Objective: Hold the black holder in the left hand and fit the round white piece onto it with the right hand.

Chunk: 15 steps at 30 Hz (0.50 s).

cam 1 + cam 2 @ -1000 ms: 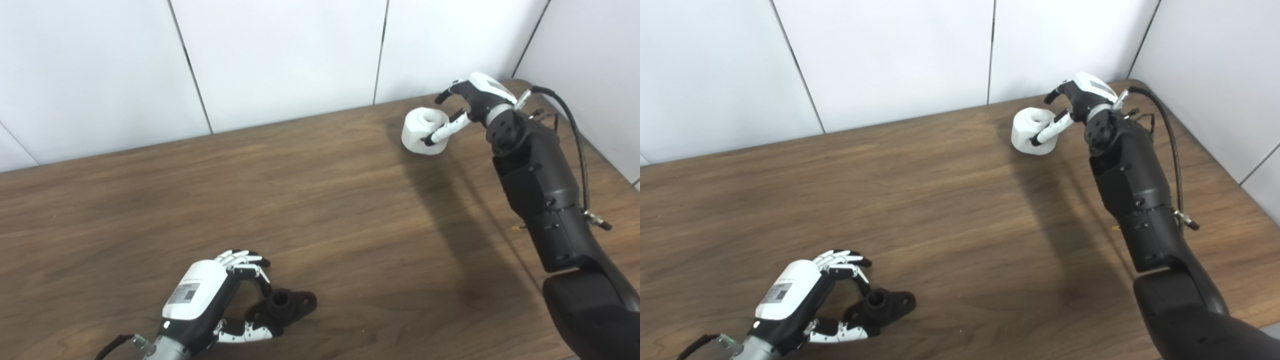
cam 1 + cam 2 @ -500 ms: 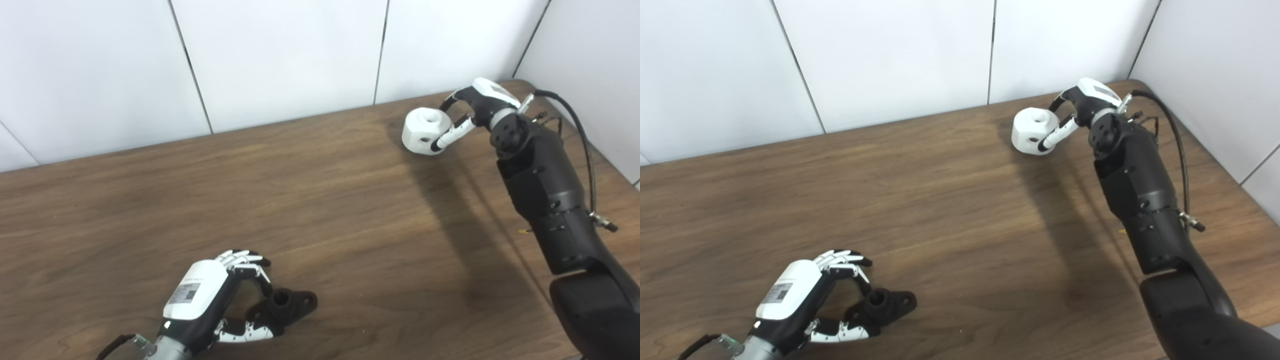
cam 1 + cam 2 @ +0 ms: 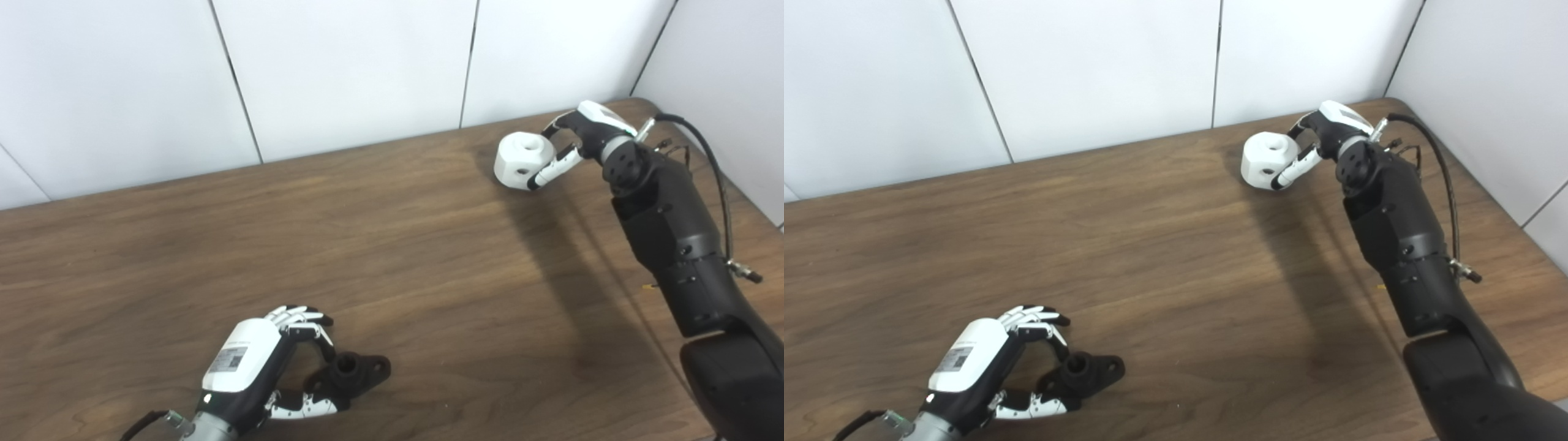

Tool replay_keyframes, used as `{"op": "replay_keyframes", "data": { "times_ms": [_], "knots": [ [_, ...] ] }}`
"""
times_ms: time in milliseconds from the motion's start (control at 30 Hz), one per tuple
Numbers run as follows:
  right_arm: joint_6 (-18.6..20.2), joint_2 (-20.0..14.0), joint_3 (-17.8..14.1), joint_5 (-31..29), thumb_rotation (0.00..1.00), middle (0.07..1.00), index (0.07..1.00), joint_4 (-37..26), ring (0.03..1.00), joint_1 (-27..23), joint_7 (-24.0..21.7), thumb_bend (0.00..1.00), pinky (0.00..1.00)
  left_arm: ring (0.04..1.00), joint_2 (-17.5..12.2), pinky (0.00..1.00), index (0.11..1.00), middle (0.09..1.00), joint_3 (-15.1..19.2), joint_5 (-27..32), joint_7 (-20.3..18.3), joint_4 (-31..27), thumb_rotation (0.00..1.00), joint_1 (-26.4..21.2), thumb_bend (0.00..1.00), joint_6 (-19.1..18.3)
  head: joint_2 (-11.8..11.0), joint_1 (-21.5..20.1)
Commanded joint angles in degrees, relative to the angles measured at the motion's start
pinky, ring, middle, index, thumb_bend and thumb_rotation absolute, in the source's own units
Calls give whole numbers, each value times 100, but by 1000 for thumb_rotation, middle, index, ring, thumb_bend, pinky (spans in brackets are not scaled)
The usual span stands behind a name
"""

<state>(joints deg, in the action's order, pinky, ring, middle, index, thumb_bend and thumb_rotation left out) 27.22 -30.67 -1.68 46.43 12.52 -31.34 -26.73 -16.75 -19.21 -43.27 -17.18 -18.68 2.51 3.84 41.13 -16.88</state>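
**Both hands at their parts, only the left closed, well apart**

Right hand (image 3: 579, 138) at far right of the wooden desk (image 3: 392, 245), near the back wall. Fingers (image 3: 554, 168) at the right side of the round white piece (image 3: 522, 160), not yet gripping it, thumb toward its near side, other fingers toward its far side. Piece upright, centre hole facing up and toward the camera, a small side hole visible just left of the thumb tip. Standing on the desk surface. Dark shadow on the desk running from below the piece toward the near edge.

Left hand (image 3: 980, 367) at near left of the desk, arm entering from the bottom edge. Fingers partly closed about the black holder (image 3: 1087, 373): upper fingers arched over its left end, thumb below it along the near side. Holder protrudes to the right of the fingers, round socket opening upward, flat tab end pointing right. Holder low at the desk; resting on it or just clear, cannot tell.

Black cable (image 3: 704, 153) looping beside the right forearm
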Motion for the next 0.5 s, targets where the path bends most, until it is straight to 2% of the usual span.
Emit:
{"op": "replay_keyframes", "data": {
  "times_ms": [0,467],
  "knots": [
    [-34,-183,-9,-8,220,925,682,-131,1000,-272,229,901,1000,855,-47,893,487,787,-51,-62,-26,62,52,2,522,13,1,8],
    [-32,-98,-6,-41,216,924,681,-186,1000,-237,341,888,971,852,-43,891,486,785,-92,-102,-32,13,51,-3,522,-56,13,31]
  ]
}}
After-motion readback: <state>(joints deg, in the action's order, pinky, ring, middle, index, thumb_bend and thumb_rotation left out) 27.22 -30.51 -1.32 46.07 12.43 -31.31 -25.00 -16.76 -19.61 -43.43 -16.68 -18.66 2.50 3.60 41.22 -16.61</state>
